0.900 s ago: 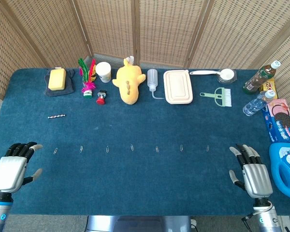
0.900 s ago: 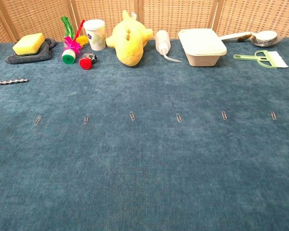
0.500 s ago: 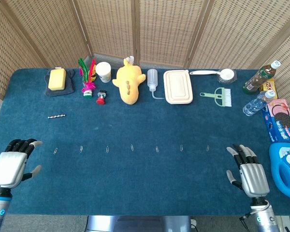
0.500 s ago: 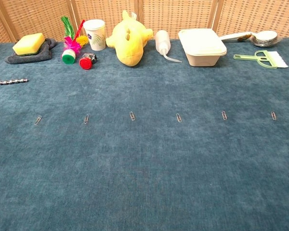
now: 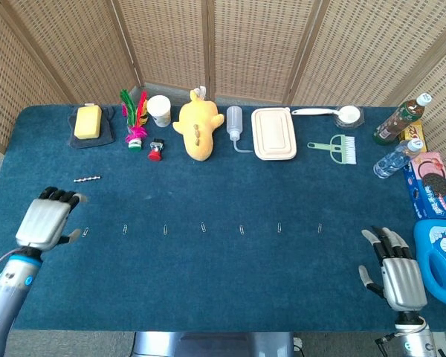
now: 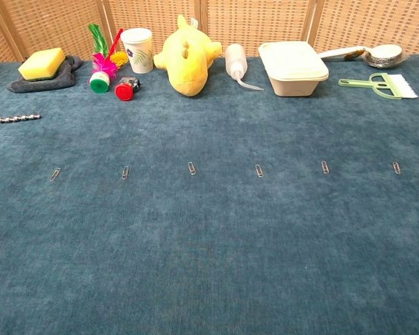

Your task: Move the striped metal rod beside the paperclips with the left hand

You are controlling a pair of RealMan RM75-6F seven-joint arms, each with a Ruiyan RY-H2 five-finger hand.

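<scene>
We see the striped metal rod (image 5: 87, 178) lying flat on the blue table (image 5: 223, 282), well behind the row of paperclips (image 5: 203, 227) and in front of the yellow sponge (image 5: 88, 121). Our left hand (image 5: 46, 222) hovers just short of the rod, empty, fingers loosely apart and extended toward it. Our right hand (image 5: 396, 271) sits near the table's front right corner, fingers spread, holding nothing.

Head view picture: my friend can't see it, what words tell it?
A silver robot left hand hovers near a small striped metal rod on a blue cloth table. A row of tiny paperclips crosses the middle; the right hand waits.
</scene>
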